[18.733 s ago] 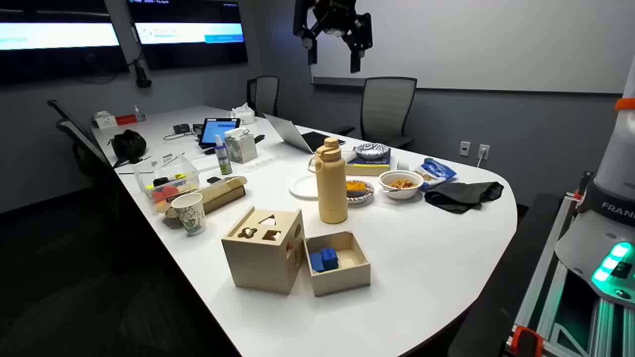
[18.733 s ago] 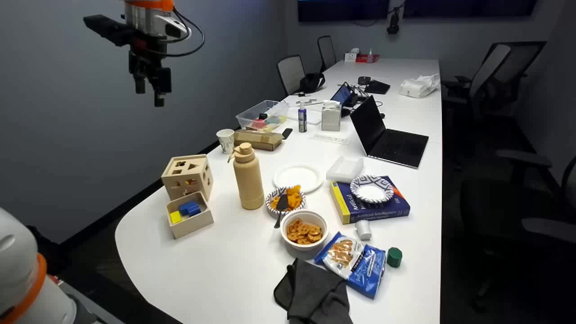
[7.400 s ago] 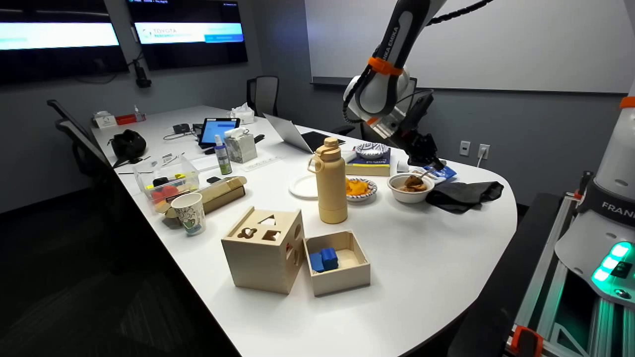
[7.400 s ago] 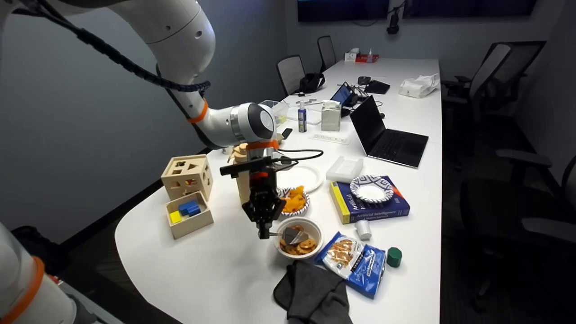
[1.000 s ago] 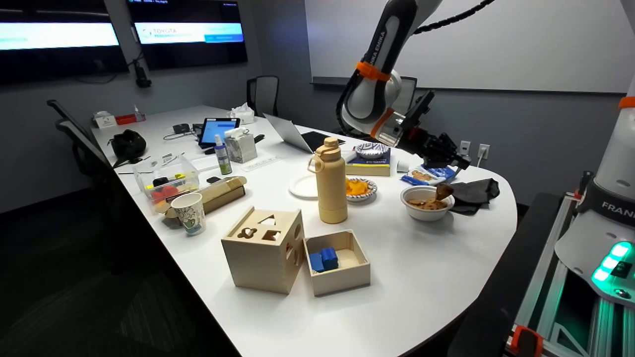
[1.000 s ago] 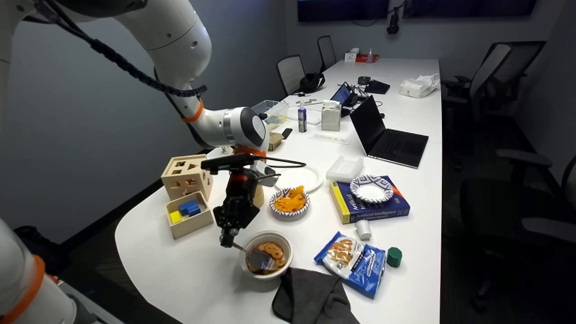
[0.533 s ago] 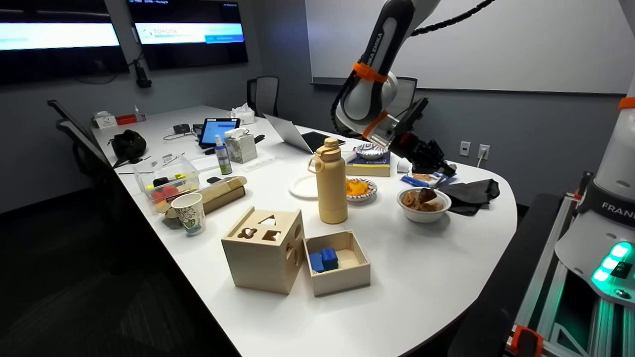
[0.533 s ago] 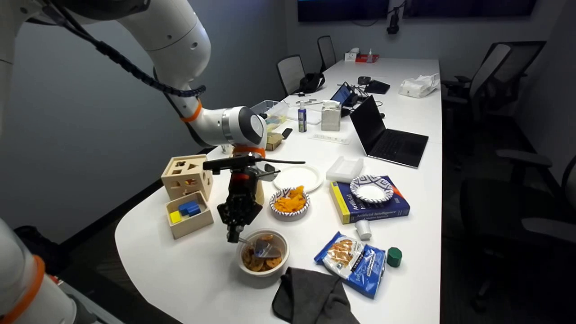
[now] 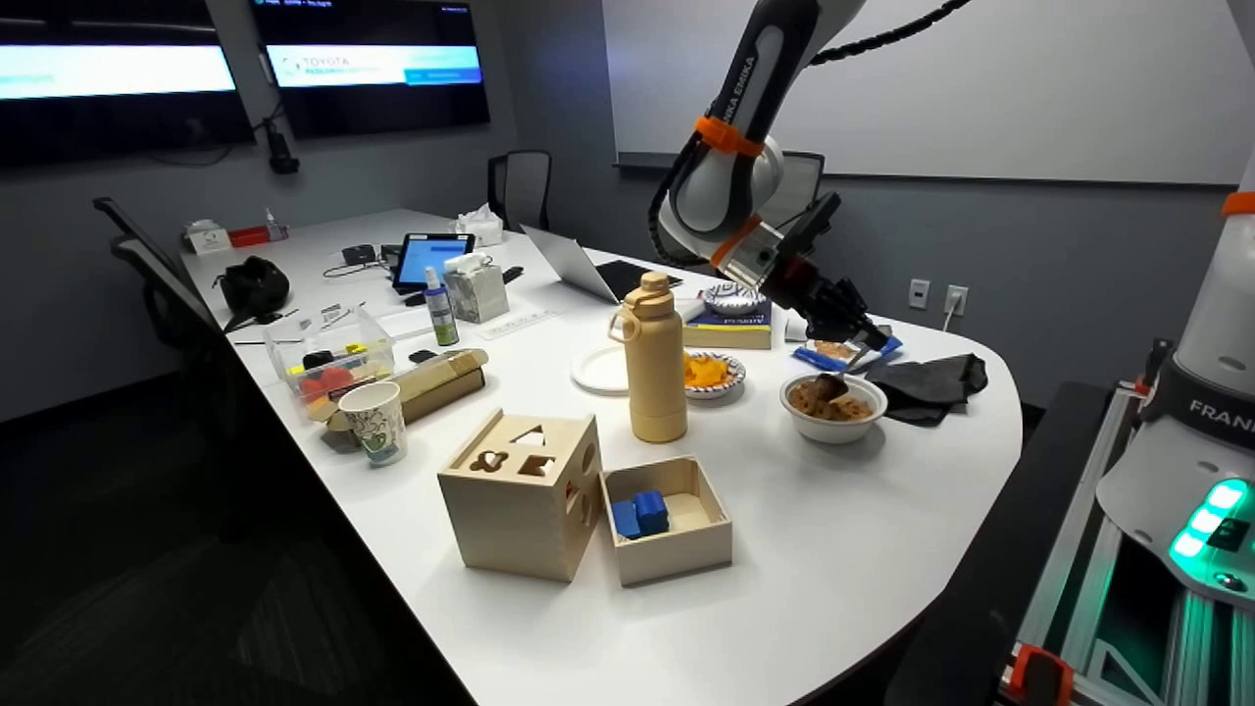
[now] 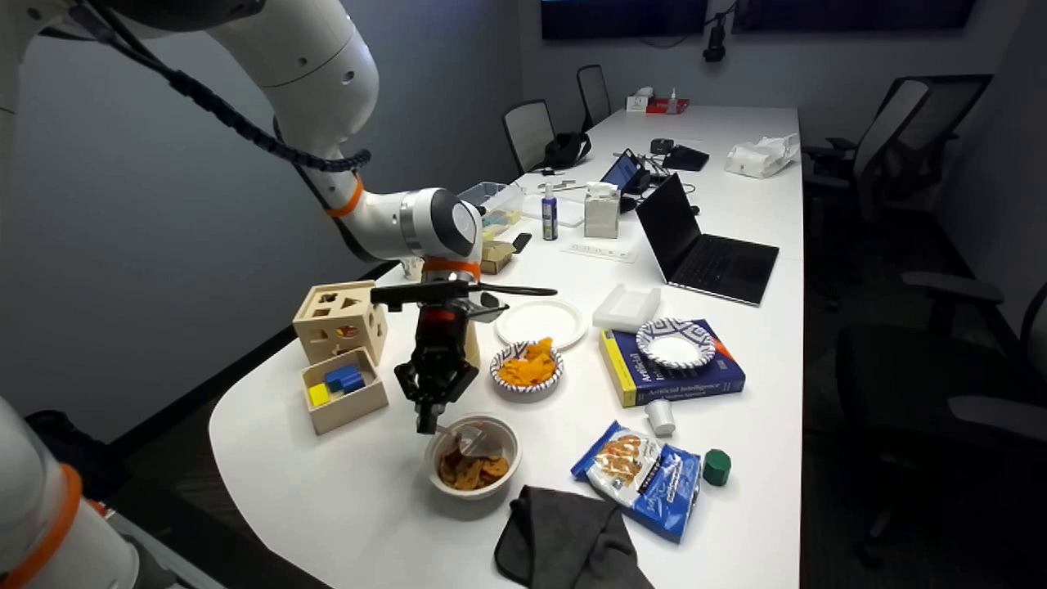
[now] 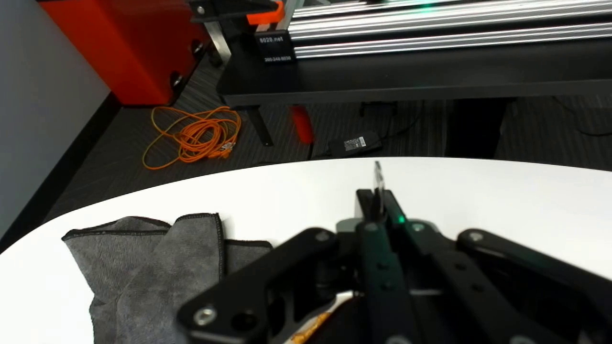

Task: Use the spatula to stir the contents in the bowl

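Spatula (image 10: 480, 442) tilted, blade inside the white bowl (image 9: 831, 429), handle (image 11: 379, 181) up in the gripper (image 10: 428, 419). Left to right, exterior view: paper cup (image 9: 374, 424), upright, near the edge of the counter (image 9: 804, 579). Cardboard box (image 9: 436, 392) lying just behind the cup. Spray bottle (image 9: 441, 316) standing further back, tissue box (image 9: 477, 294) just beside it. Wooden cube (image 9: 515, 525), shape holes in top and side. White plate (image 9: 593, 378) flat, partly hidden by the tan bottle (image 9: 658, 382), which stands upright. Open wooden tray (image 9: 677, 559) right beside the cube, blue blocks (image 9: 642, 513) in it; a yellow block (image 10: 318, 394) shows in there too. Patterned dish (image 10: 527, 389) with orange chips (image 10: 529, 366), near the white bowl but apart from it. Thick book (image 9: 730, 336) further back, patterned paper bowl (image 9: 733, 298) on top. Then the gripper, above the white bowl: jaws closed tight on the thin handle, which pokes out between the fingertips (image 11: 393, 205) in the wrist view. White bowl upright on the counter, contents (image 10: 468, 475) an orange-brown heap in its hollow. Blade touching the heap or just over it, can't tell. Blue snack bag (image 10: 642, 481) lying near the white bowl. Gray cloth (image 9: 927, 385), rumpled, just beside the white bowl.
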Controlling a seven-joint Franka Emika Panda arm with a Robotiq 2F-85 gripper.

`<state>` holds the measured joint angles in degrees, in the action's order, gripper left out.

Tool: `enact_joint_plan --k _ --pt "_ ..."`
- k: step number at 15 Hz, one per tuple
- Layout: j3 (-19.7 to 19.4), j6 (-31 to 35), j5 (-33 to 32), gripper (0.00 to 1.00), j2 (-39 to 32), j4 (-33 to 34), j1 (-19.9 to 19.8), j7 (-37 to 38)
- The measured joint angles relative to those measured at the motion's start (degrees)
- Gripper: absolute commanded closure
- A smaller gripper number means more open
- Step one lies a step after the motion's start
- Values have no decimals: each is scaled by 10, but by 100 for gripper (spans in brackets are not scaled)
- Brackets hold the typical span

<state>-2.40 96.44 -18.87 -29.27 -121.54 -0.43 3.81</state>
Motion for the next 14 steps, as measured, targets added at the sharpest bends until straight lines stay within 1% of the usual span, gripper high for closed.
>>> enact_joint_plan --k 3,10,14 --pt "0 -22 0 99 3 0 0 -11" --pt "-1 -87 -4 99 6 0 0 -12" --pt "-7 -97 -6 99 -7 1 0 -11"
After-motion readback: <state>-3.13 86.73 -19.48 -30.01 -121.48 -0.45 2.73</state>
